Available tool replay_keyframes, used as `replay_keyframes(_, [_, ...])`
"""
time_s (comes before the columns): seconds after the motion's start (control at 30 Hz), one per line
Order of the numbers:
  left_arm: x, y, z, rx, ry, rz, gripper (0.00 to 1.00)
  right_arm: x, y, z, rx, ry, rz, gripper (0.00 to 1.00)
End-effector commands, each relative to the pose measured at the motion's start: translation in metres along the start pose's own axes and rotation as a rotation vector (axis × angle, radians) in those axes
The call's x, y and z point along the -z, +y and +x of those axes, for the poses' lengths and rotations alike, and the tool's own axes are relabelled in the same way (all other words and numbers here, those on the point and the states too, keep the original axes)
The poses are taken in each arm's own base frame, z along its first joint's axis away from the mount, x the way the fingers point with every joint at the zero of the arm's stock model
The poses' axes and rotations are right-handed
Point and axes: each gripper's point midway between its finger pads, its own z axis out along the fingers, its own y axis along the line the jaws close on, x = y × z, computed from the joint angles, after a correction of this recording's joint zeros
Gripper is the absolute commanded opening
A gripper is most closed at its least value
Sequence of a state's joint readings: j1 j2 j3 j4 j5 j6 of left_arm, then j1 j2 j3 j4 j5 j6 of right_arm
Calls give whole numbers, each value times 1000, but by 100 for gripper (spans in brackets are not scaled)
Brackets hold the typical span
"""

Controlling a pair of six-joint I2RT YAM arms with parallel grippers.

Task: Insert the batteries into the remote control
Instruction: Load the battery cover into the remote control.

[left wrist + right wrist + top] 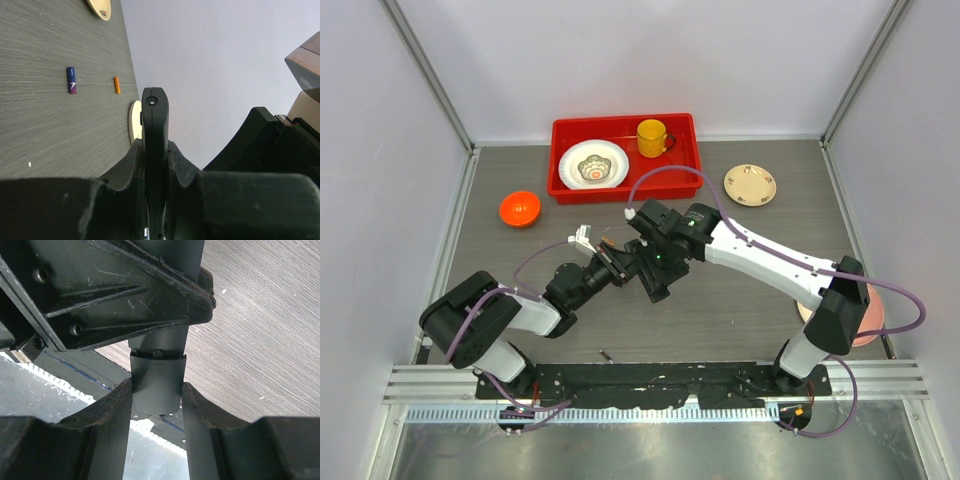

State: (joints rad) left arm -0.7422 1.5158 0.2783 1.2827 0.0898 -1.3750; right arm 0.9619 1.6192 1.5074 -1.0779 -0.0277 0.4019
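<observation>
While the left gripper [155,150] clamped the remote control [155,117] edge-on between its closed fingers, the right gripper [156,390] pinched the same remote's other end, fingers pressed against both sides. A blue battery [72,80] and an orange battery [116,85] lay on the table [50,130] beyond the left fingertips, slightly apart.

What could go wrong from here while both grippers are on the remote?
1. The left gripper and right gripper both clamp the remote in the air; uneven pulling could twist it or let it slip out.
2. The blue battery and orange battery lie loose on the table; with neither gripper free, releasing one side to fetch them might drop the remote.
</observation>
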Motion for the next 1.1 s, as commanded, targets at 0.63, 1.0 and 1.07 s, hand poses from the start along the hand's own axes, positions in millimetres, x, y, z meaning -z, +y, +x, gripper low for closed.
replay_keyframes(0.63, [2,-79,-16,-21,-61,294,0,-4,3,5,-2,-14,-20,13])
replay_keyframes(1.0, [5,-87,-9,-24,-36,324,0,-6,0,3,0,-16,-7,13])
replay_keyframes(1.07, [6,-88,-8,-23,-32,328,0,-6,0,2,0,-22,-9,13])
